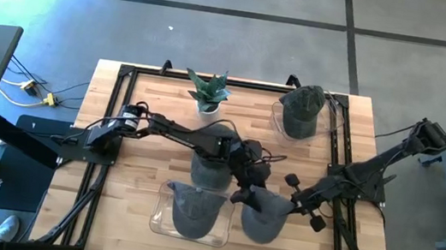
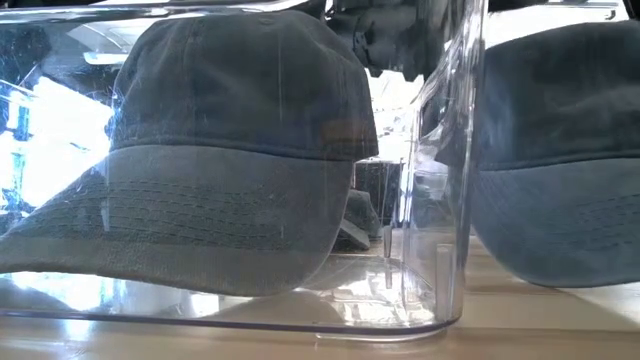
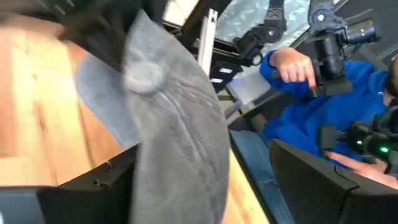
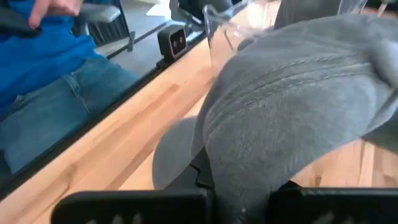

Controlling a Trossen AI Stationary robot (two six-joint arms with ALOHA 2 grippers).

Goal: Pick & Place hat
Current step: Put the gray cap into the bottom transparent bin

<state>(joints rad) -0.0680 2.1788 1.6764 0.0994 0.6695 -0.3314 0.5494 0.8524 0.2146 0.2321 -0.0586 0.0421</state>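
On the wooden table (image 1: 143,145), with a potted plant (image 1: 208,93) at twelve o'clock and a person in blue (image 3: 323,118) seated beyond the near edge, a clear tray (image 1: 160,219) at six o'clock holds one grey cap (image 1: 192,210). Just beside it at its three o'clock, the loose hat (image 1: 265,214) rests on the wood. The left gripper (image 1: 247,187) stands wide, gripping nothing, at the hat's eleven o'clock; the right gripper (image 1: 299,200) is clamped on the hat's edge at its three o'clock.
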